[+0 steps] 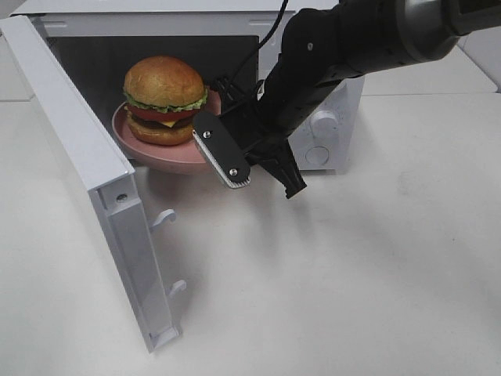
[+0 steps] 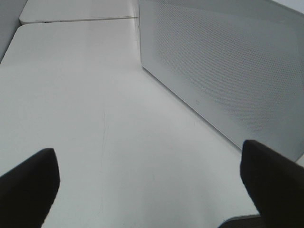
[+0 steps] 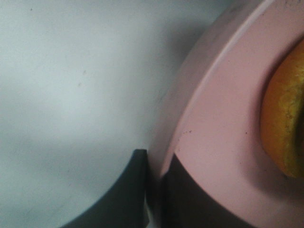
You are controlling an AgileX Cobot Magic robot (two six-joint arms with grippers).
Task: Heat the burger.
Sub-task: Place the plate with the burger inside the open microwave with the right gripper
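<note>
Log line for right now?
right gripper: shut on round pink plate rim | glossy golden-bun burger: on plate, in open white microwave doorway | left gripper: open, empty, over table

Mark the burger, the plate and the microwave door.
burger [image 1: 166, 102], exterior high view, on the lettuce layer at mid-height.
plate [image 1: 156, 159], exterior high view, on the bare front rim.
door [image 1: 90, 145], exterior high view, on the door's white upper edge.

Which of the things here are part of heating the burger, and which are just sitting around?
In the job: burger, pink plate under it, open microwave, right gripper clamped on the plate's rim.
Just about: white table, left gripper open over it, holding nothing.
</note>
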